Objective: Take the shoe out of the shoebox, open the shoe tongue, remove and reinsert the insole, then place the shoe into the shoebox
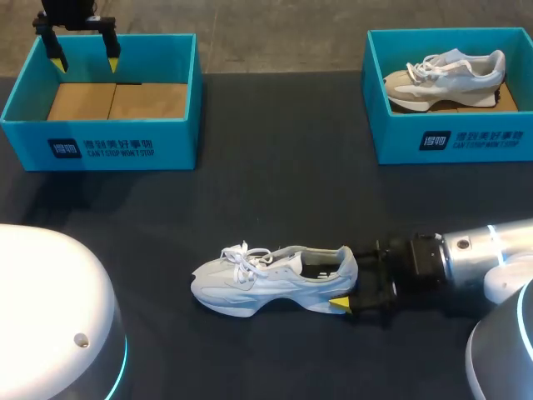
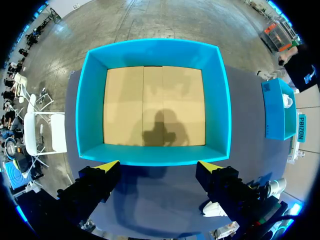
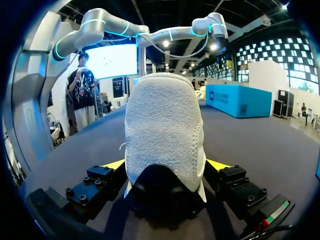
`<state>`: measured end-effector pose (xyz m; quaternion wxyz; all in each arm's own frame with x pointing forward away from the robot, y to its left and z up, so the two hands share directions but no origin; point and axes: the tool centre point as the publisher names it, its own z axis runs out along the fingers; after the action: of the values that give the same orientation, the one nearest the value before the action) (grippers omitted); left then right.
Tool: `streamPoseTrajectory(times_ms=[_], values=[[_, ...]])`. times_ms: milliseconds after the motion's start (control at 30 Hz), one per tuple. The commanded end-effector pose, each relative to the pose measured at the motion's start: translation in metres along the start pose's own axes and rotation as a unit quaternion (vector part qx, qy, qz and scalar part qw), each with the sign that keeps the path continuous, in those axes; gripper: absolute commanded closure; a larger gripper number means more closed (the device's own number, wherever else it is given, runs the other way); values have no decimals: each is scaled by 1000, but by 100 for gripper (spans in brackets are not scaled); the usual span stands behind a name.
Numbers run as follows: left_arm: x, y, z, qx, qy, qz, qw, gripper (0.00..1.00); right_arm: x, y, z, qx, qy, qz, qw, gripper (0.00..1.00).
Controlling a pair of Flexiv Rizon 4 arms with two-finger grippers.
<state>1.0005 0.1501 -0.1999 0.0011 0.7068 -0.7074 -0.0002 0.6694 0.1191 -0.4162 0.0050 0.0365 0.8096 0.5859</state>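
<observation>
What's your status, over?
Left gripper open over empty left shoebox. Right gripper open around shoe heel, shoe on table. Other shoe in right shoebox, not obstructing.

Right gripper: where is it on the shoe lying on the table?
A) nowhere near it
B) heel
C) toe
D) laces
B: the right gripper has one yellow-tipped finger on each side of the heel of the shoe, which lies on the table.
</observation>
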Motion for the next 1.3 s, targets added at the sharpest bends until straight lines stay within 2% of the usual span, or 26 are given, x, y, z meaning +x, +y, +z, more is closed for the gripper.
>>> streamPoseTrajectory(times_ms=[33, 1300], values=[[0, 0, 0, 0, 0, 0, 1000, 0, -2, -3, 5, -4, 4, -3, 1000, 0], [0, 0, 0, 0, 0, 0, 1000, 0, -1, 10, 16, 8, 3, -17, 1000, 0]])
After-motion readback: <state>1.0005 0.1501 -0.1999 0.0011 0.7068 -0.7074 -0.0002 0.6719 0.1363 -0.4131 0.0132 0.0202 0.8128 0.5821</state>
